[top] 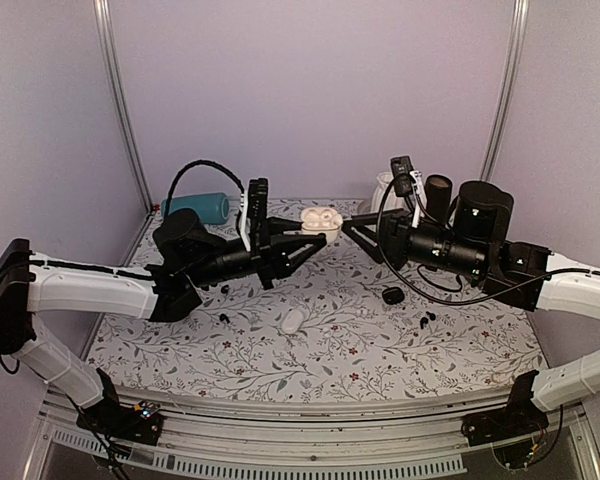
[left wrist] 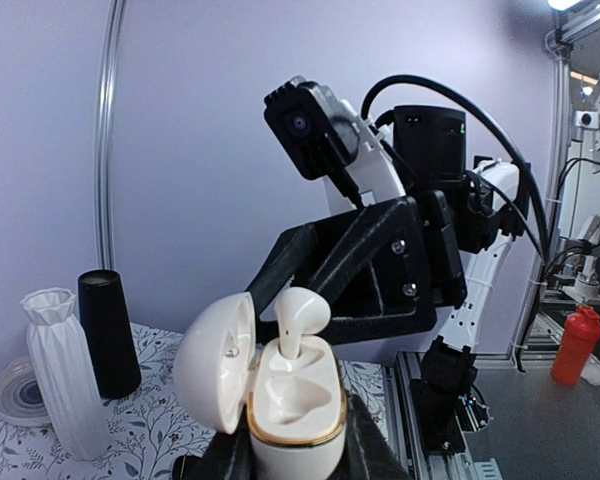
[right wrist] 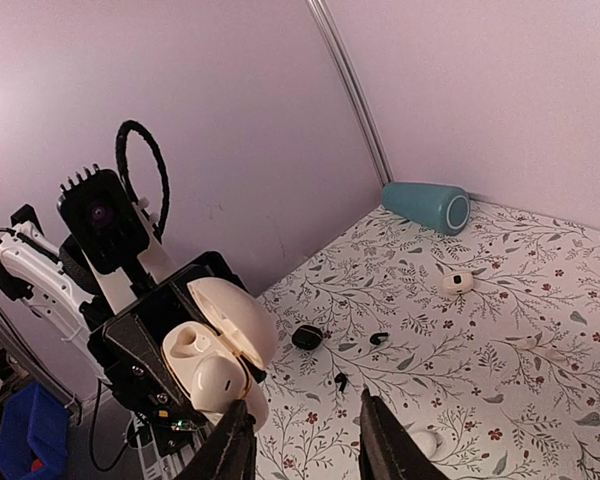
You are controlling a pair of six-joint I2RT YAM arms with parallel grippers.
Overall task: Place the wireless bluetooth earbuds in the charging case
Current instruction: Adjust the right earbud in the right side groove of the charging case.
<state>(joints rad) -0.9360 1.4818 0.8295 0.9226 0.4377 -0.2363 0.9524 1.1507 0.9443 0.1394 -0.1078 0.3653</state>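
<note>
Vase (top: 382, 190), black cylinder (top: 438, 188), teal speaker (top: 202, 207) line the back (front tablecloth (top: 230, 360) passable).

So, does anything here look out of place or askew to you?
Yes. The white earbud seems to stand proud of the open white charging case in the left gripper, not seated flush. Loose black earbuds lie on the table, and the teal cylinder lies on its side near the back wall.

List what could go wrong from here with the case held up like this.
1. The white bud stands tall in the open case, apparently not fully seated; a tilt or bump could shake it out.
2. The left hand holds the case in mid-air with the open right hand close by; a slightly off approach could knock the case out of the grip.
</note>
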